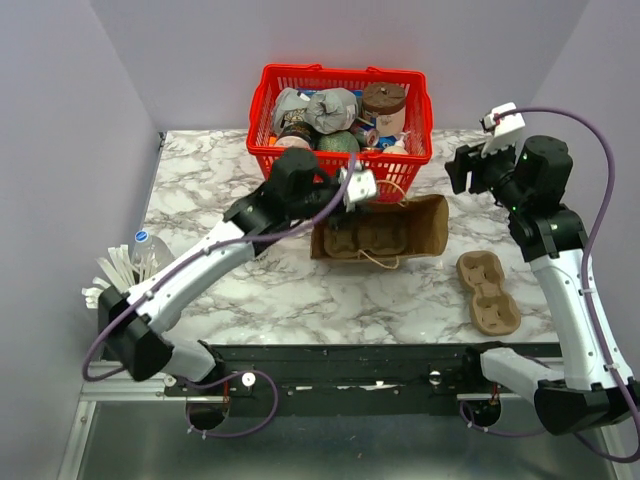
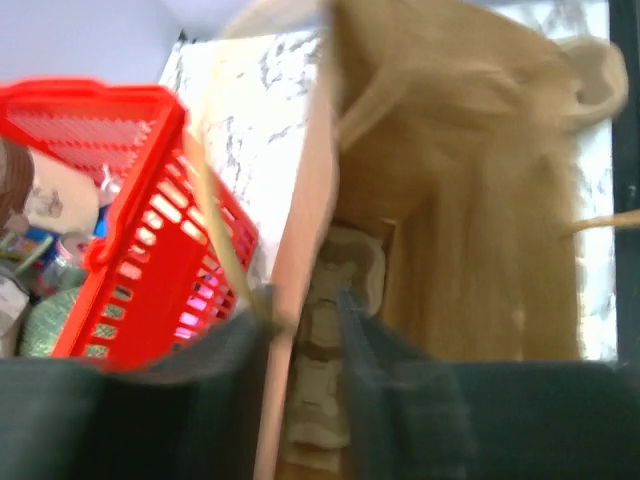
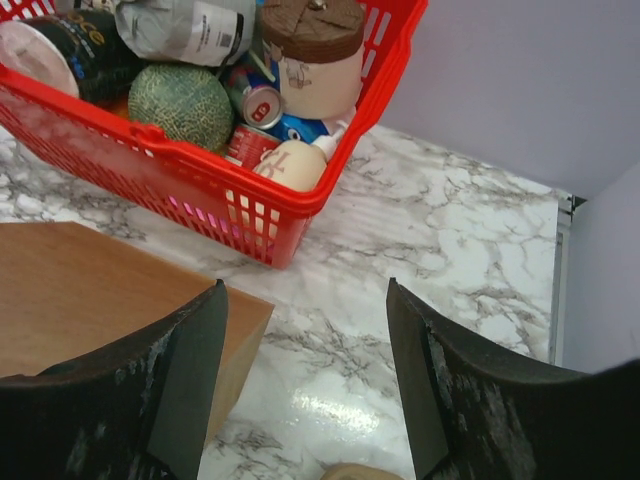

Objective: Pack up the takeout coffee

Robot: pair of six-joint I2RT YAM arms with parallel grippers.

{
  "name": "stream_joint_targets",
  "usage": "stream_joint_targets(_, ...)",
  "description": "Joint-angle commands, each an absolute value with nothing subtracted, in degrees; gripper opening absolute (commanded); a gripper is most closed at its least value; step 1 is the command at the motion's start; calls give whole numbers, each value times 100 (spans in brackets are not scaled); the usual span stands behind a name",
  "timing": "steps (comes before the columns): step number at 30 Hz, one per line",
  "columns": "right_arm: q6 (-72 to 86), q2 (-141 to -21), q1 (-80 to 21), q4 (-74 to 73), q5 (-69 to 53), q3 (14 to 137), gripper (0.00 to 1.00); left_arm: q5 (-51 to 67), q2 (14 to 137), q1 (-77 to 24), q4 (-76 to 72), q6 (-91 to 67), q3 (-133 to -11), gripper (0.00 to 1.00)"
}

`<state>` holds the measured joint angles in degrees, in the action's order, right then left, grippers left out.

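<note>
With your left hand (image 2: 303,312) narrowly parted astride the rim of the bag (image 2: 460,200) and your right hand (image 3: 305,290) wide and empty near the basket (image 3: 330,190), the coffee shows clearly in no view, so find its black lid first, then lift it upright.

Basket (image 1: 340,71) sits top centre of the bench (image 1: 300,300), bag (image 1: 425,225) lying just below it with a cup tray (image 1: 365,238) inside; second tray (image 1: 488,292) lower right, bottle (image 1: 147,250) far left.
</note>
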<state>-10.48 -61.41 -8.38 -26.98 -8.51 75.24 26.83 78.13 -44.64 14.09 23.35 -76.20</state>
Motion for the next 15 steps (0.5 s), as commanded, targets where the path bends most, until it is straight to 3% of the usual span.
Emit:
stream_joint_targets(1,-1028,-6502,-782,-3032,-1133,7980,73,2935,8603,-3833,2213,942,-9144,80)
stream_joint_targets(2,-1046,-6574,-782,-3024,-1151,8181,73,3162,8796,-3580,2319,801,-9376,98)
stream_joint_targets(7,-1072,-7022,-747,-2971,-1257,8718,83,3401,8570,-2998,2110,351,-9730,98)
stream_joint_targets(10,-1081,-7329,-747,-3110,-1502,9034,98,3130,8113,-2839,2389,939,-9528,98)
stream_joint_targets(15,-1634,-7751,-756,-3927,-2618,9632,100,2102,7656,-2506,3496,1669,-9203,98)
